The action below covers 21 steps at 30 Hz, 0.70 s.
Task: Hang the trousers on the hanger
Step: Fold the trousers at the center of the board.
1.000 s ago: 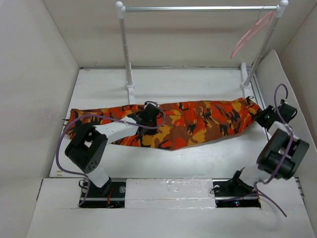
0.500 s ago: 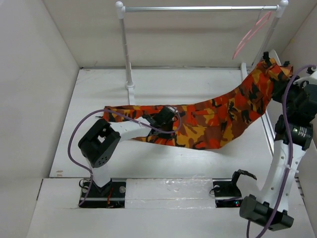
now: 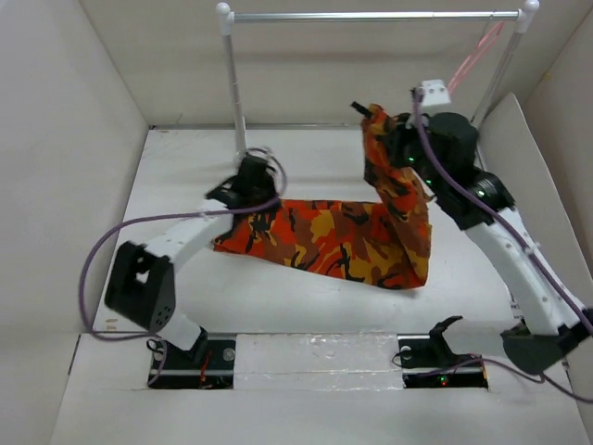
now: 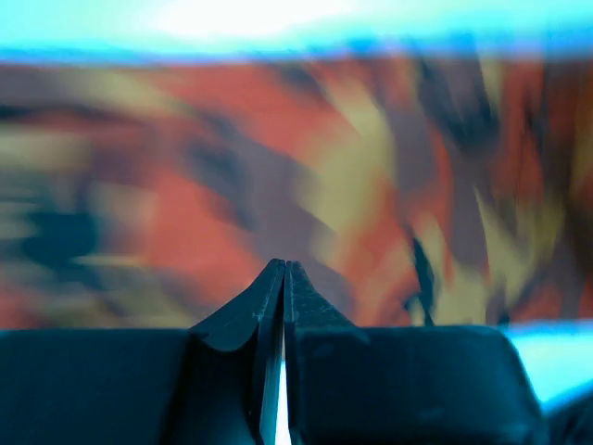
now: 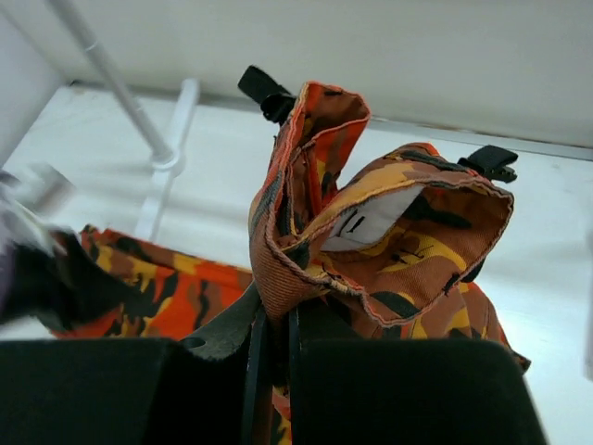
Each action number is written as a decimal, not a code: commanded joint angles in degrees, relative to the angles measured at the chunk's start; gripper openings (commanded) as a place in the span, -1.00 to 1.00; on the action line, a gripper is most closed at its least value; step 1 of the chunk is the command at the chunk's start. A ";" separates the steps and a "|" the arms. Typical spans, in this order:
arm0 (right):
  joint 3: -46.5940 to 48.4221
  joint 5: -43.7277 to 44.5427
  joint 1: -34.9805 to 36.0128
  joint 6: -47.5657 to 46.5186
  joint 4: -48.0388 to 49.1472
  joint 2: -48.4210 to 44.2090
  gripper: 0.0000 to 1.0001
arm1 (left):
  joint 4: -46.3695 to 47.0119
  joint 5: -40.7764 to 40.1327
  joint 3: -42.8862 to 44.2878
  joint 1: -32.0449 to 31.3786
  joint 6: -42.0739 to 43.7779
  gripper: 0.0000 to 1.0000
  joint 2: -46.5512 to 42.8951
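The camouflage trousers (image 3: pixel 324 236) lie across the middle of the table, with their waist end lifted upright. My right gripper (image 3: pixel 387 139) is shut on the waistband and holds it high; in the right wrist view (image 5: pixel 278 320) the folded waistband (image 5: pixel 398 241) and a small black strap (image 5: pixel 264 88) stand above the jaws. My left gripper (image 3: pixel 252 178) is shut at the far edge of the legs; in its own view (image 4: pixel 283 269) blurred camouflage cloth (image 4: pixel 371 167) fills the background and nothing shows between the fingertips. The pink hanger (image 3: pixel 473 57) hangs at the right end of the rail.
A rail with a silver bar (image 3: pixel 371 16) on two white posts (image 3: pixel 236 93) stands at the back. The left post's base is just beyond my left gripper. White walls enclose the table on the left, the right and the back.
My right gripper has carried the waist end up and to the left, towards the middle. My left gripper has moved left and back towards the post. The legs have slid right.
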 commanded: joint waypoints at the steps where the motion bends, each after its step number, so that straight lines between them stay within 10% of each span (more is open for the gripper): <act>1: 7.06 9.08 7.02 0.30 9.11 6.18 -1.00 | -1.74 0.68 -1.30 10.96 -1.21 -1.00 -12.34; 15: 30.62 -4.52 26.00 8.73 17.28 42.74 -1.00 | -11.40 -6.51 7.22 32.33 -3.76 -1.00 -30.55; 21: 36.15 -20.17 32.86 8.22 16.70 56.02 0.17 | -15.80 -16.19 12.06 32.34 -2.45 -0.91 -30.56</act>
